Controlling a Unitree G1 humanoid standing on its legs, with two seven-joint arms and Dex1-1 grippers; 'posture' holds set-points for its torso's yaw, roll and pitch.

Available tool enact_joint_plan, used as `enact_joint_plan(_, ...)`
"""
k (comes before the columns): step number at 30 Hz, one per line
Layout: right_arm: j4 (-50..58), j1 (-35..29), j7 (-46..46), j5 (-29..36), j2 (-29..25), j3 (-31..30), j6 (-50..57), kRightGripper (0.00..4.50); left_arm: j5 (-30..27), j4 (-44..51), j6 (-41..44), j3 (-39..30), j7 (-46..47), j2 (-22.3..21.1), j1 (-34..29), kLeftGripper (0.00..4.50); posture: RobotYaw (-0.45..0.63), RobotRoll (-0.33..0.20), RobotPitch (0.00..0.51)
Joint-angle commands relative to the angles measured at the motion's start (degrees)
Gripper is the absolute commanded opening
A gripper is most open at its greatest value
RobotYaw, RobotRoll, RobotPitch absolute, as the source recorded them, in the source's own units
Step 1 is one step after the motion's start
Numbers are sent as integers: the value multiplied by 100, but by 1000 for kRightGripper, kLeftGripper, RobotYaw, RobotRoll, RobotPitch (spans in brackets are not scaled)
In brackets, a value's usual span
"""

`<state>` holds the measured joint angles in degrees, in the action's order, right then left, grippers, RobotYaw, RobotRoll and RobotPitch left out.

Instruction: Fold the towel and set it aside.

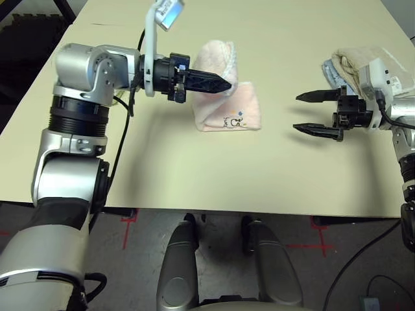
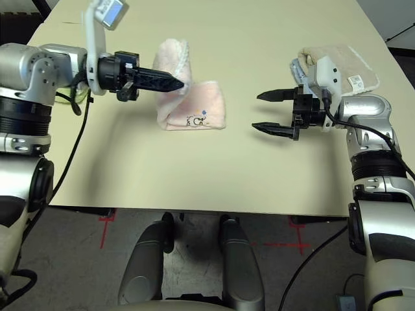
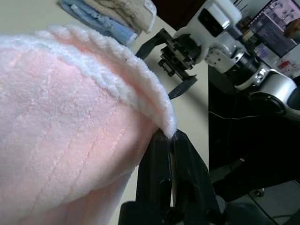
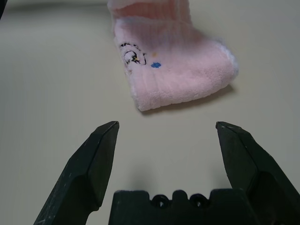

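- Towel (image 1: pixel 227 103): pale pink terry, white scalloped trim, small dark embroidered mark and a blue dot on the face toward the robot. Lies mid-table, partly folded; the near part rests flat on the table, while one edge is lifted off the surface and hangs from the left claw.
- Left gripper (image 1: pixel 224 85): fingers pressed together, pinching the towel's white-trimmed edge. The wrist view shows the trim bunched right at the fingertips (image 3: pixel 164 140). The claw points across the table toward the robot's right, roughly level.
- Right gripper (image 2: pixel 262 111): jaws spread wide, nothing between them. It hovers over bare table, well apart from the towel, pointing at it from the robot's right.
- Folded towels (image 2: pixel 350 65): beige and light blue, stacked at the far right behind the right arm; not part of the job.
- Table (image 1: pixel 194 175): cream top, bare in front of the towel.
- Key relation: the towel sits between the two claws, its long axis running roughly front to back; the left arm is on it, the right stands off. In my judgement the fold finishes by carrying the held edge over toward the right side and laying it down.
- Risk, as I judge it: the pinch is on trim alone and could slip.
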<state>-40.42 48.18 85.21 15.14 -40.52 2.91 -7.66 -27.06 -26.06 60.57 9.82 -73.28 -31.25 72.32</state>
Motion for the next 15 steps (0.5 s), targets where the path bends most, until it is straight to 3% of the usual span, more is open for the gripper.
enact_joint_plan(1,151,-117,4,65,-63,59,31,4500,169,-148,-209,185,-44,111,130,24,4,0,250)
enact_joint_plan(15,314,-205,-48,74,-71,64,85,4500,235,22,-186,477,-213,525,60,24,-7,0,247)
